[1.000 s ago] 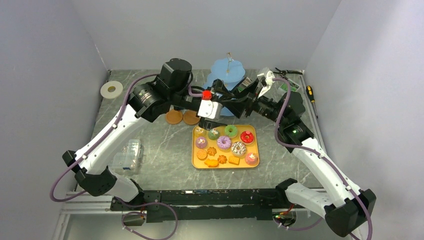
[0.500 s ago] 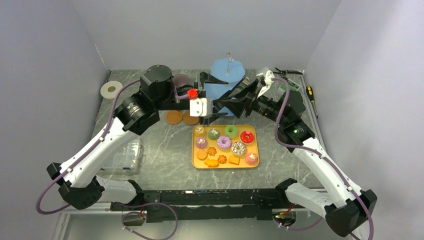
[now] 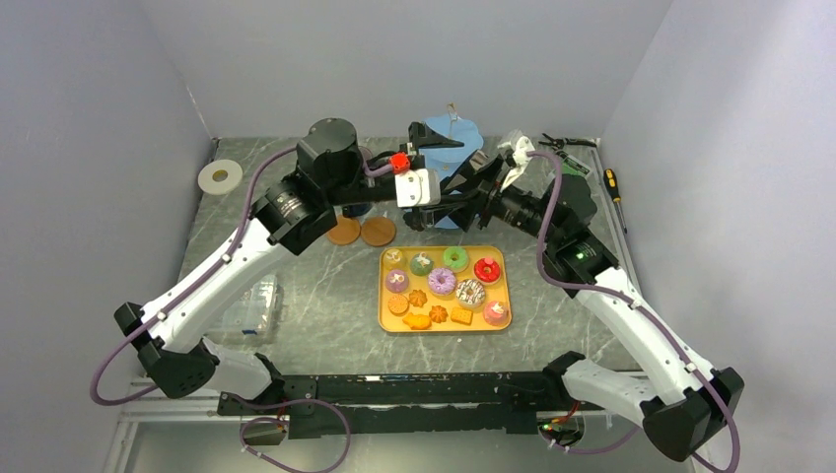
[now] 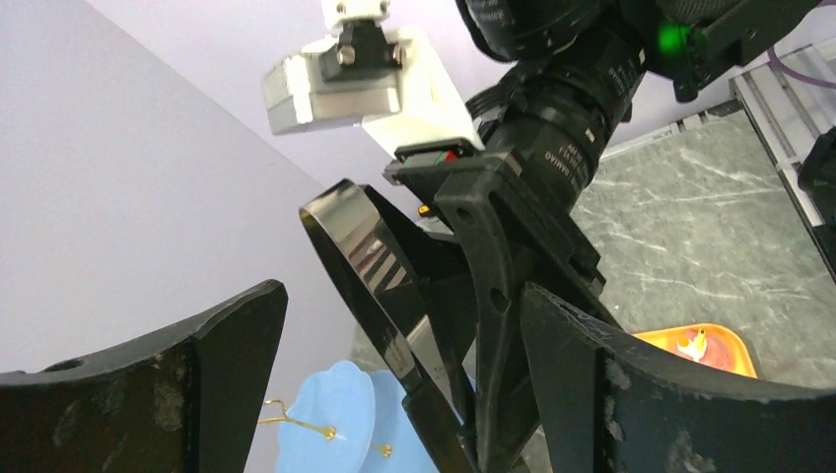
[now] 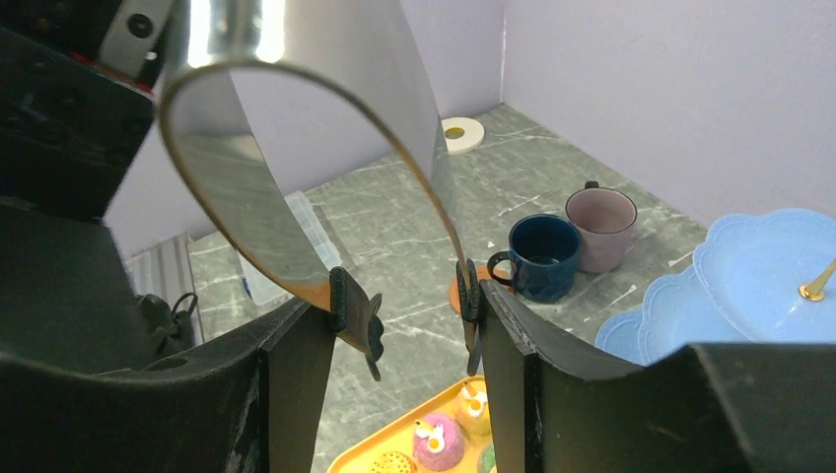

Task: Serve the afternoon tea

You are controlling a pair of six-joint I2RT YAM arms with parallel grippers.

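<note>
With the cakes (image 3: 442,281) all on the orange tray (image 3: 506,254) at table centre, the left arm is shown lifted away from the tray's 12 o'clock edge, where it hung a second earlier, and swung up toward the blue stand (image 3: 463,133) at 12 o'clock. The tray is thereby left uncovered, which is judged to clear the way for serving, though nothing is seen moved to the stand. The left claw (image 4: 404,296) is held wide open and empty, its wrist rolled so that the fingers are pointed at the right claw (image 5: 394,305). The right arm, hardly shifted, is kept stretched from 4 o'clock toward the centre, elbow raised, with the tongs (image 5: 227,168) pinched between its fingers, sprung bend uppermost. Whether the tongs are touched by the left fingers cannot be told. The two coasters (image 3: 343,231) are seen bare at 10 o'clock of the tray. The dark-blue mug (image 5: 542,256) and the mauve mug (image 5: 599,227) are stood side by side just behind them.
</note>
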